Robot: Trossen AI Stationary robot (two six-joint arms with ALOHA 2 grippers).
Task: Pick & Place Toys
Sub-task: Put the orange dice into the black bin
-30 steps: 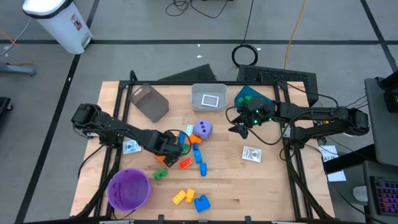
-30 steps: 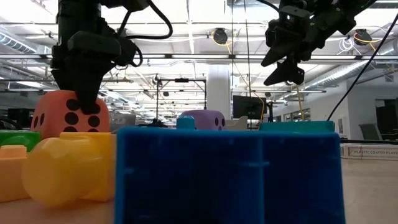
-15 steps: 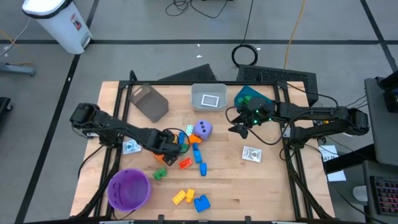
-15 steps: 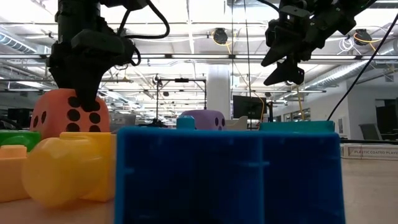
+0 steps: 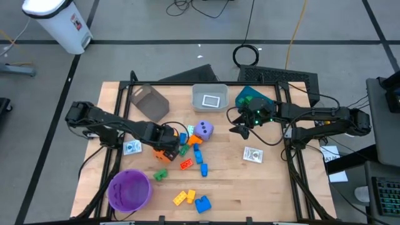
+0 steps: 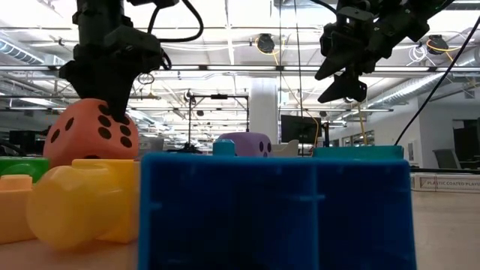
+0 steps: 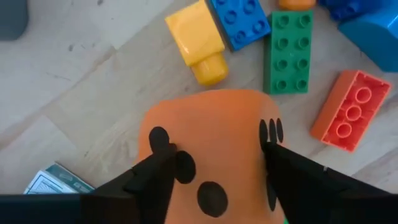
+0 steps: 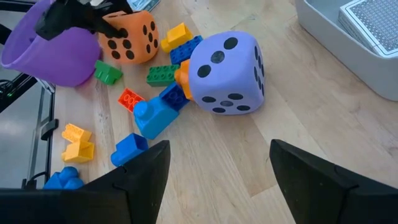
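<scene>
— What is the left tool point(image 7: 214, 165) doing?

— It has closed in on the orange die point(image 5: 164, 152), one dark finger on either side of it, and appears to have it in its grip. A second ago the fingers stood wider around the die; now they press its flanks.

— Has the die itself moved?

— Yes. In the low view it sat square before, and now the orange die is tipped, one corner up and a rounded edge down — so it is either just off the table point(image 5: 269, 187) or rocking on it. I cannot say for sure which, since the nearer bricks hide its base. For the task that means the pick is made, or nearly, and the carry comes next.

— Which way does it point?

— A die has no long axis to speak of. It is tilted, and black pips show on the faces toward the wrist camera.

— What lies round it?

— Just beside it are a green brick point(image 7: 287, 52), a yellow brick point(image 7: 199, 41) touching a blue one, and a red brick point(image 7: 350, 109). To the right, near the middle of the table, stands the purple die point(image 5: 203, 130) with more bricks against it. The purple bowl point(image 5: 130, 190) sits at the near left.

— And the right tool point(image 5: 240, 129)?

— It hangs above the table's right side, fingers apart, holding nothing, as it was a second ago.
</scene>
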